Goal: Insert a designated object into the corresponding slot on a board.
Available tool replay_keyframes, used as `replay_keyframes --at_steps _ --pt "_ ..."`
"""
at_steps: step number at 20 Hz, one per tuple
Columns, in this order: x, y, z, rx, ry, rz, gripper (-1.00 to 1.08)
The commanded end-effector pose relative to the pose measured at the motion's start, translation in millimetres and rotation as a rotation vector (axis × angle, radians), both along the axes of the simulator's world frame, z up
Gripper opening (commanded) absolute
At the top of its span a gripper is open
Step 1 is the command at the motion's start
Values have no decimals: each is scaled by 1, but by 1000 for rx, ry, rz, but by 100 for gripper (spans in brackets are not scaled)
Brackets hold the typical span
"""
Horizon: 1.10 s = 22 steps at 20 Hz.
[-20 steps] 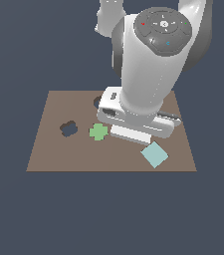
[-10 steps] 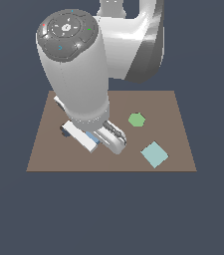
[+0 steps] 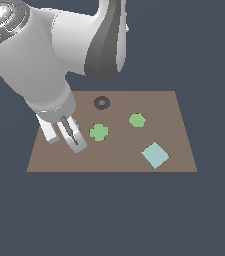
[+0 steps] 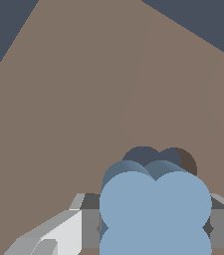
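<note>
Gripping the blue lobed block between its two fingers, the gripper is seen low over the brown board, near the board's edge at the exterior view's left. In the wrist view the block is clamped at its flanks, and the dark lobed slot is glimpsed just beyond and beneath it, nearly lined up; whether the block has entered the recess cannot be told. The block is judged rigid and light, with smooth faces that could slip, so the hold is best taken across two opposite lobes, squarely, so that no twist is allowed. Elsewhere on the board a green cross shape, a green hexagon, a pale-teal square and a dark ring-shaped hole are seen, well apart from the gripper.
</note>
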State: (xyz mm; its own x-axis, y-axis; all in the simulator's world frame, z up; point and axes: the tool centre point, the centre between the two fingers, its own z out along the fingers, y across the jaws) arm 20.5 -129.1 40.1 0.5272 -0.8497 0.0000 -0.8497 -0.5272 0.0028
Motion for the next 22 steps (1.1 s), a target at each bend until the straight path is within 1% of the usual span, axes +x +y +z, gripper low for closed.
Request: replay_keyframes --at_steps 1,7,12,13,22 --pt "-4 -8 0 0 0 -38 -100" --pt "-6 -11 0 0 0 -48 -100" --pt "-7 -11 -10 1 0 -52 -100" --pt "-7 -11 -10 1 0 -52 100" --pt "-7 -11 -10 1 0 -52 100"
